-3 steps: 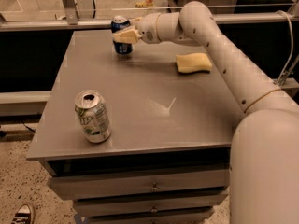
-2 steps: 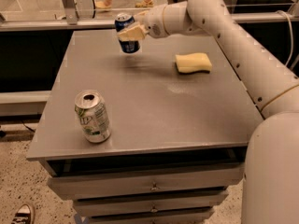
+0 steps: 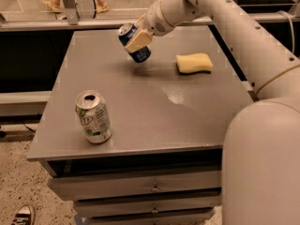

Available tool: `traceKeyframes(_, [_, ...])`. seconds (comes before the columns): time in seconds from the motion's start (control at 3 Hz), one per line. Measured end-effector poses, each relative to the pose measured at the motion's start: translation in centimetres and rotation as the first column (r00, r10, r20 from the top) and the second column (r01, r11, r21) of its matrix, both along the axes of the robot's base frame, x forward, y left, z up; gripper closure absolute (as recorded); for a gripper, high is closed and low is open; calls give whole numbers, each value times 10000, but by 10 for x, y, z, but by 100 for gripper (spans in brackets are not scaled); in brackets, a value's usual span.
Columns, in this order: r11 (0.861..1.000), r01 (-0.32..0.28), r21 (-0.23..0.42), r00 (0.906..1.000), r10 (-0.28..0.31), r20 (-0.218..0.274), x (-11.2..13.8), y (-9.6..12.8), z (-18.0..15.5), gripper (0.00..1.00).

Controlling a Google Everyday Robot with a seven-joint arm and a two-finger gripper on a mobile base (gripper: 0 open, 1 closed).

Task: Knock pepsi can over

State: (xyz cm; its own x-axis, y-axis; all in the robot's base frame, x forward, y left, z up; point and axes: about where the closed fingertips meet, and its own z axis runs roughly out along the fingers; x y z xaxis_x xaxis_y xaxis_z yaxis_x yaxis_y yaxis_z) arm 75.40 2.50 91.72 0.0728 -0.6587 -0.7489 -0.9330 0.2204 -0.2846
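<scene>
The pepsi can (image 3: 134, 45), dark blue with a silver top rim, is tilted with its top toward the upper left. It hangs just above the far part of the grey table (image 3: 140, 107), over its own shadow. My gripper (image 3: 139, 40) is shut on the can, with one beige finger (image 3: 138, 41) lying across the can's side. The white arm reaches in from the right.
A silver-and-green can (image 3: 93, 117) with a dented top stands upright near the table's front left. A yellow sponge (image 3: 194, 63) lies at the far right. Drawers (image 3: 140, 186) sit under the tabletop. A shoe (image 3: 23, 214) is on the floor at the lower left.
The pepsi can stood on the table in my gripper a second ago. It is now off the surface and tilted, and has moved a little toward the table's middle.
</scene>
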Motion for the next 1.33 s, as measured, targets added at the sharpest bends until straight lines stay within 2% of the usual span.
traceKeyframes(0.33, [9791,-1170,-1663,9922,1080,-625,-20,4,-26,88])
traceKeyframes(0.67, [9293,-2343,-2855,9709,2089,-1170,-38,12,-46,65])
traceKeyframes(1.0, [8723,-3531,-3383,9356,3270,-1335,-55,23,-56,33])
traceKeyframes(1.33, [8457,-4030,-3499,9150,3803,-1349,-63,28,-59,10])
